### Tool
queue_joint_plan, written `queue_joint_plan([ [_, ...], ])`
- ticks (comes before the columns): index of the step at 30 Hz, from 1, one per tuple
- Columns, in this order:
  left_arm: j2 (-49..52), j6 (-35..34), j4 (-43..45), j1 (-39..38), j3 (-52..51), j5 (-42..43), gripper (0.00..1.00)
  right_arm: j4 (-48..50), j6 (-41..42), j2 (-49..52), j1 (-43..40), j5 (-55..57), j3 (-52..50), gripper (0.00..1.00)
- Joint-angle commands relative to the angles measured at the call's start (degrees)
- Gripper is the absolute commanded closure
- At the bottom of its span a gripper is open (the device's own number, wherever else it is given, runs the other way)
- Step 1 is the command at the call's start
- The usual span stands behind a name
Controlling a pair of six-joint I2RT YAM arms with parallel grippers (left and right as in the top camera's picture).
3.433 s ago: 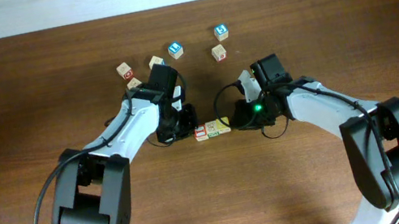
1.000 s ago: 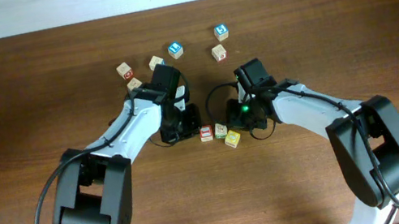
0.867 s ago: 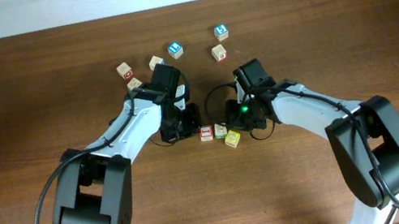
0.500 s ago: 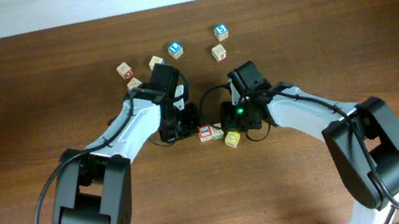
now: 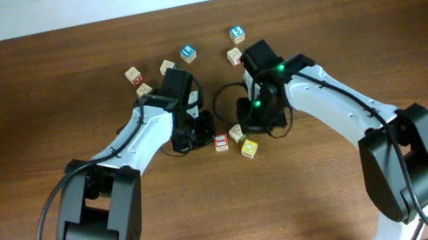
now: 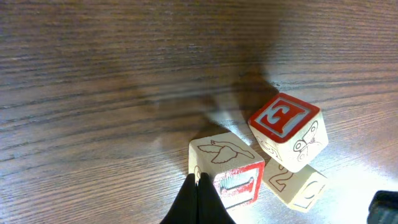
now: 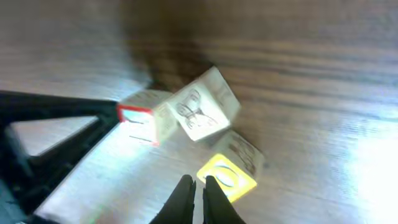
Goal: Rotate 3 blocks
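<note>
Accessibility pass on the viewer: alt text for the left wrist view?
Three pale wooden alphabet blocks cluster on a dark wooden table: the nearest block has a bird drawing on top and a red-bordered side, a tilted block shows a red letter face, the third block shows outlined characters. The left arm's shut fingers point up at the nearest block from the bottom edge.

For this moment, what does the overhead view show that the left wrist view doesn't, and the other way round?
Only overhead: the left arm and right arm whole, two blue blocks among loose ones at the far side, and the yellow block's coloured top. Only left wrist: the bird drawing on the nearest block, the figure drawn on the red letter block's side, and the shut left claw by the nearest block. Both: the three clustered blocks on the wooden table.
</note>
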Motion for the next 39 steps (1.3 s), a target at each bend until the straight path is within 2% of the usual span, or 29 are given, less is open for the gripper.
queue_joint_plan([
  [1, 0.4, 0.8, 0.1, -0.2, -0.2, 0.6, 1.00, -2.1, -0.6, 0.0, 0.0, 3.7, 0.4, 0.91],
  [5, 0.4, 0.8, 0.1, -0.2, -0.2, 0.6, 1.00, -7.0, -0.6, 0.0, 0.1, 3.6, -0.4, 0.91],
  [13, 0.4, 0.8, 0.0, -0.2, -0.2, 0.6, 1.00, 5.4, 7.0, 0.0, 0.2, 3.4, -11.2, 0.96],
  [22, 0.4, 0.8, 0.0, -0.2, -0.2, 0.6, 1.00, 15.8, 9.9, 0.1, 2.4, 3.5, -11.7, 0.96],
  [39, 0.4, 0.8, 0.0, -0.2, -0.2, 0.6, 1.00, 20.9, 9.9, 1.9, 3.9, 3.6, -11.7, 0.96],
])
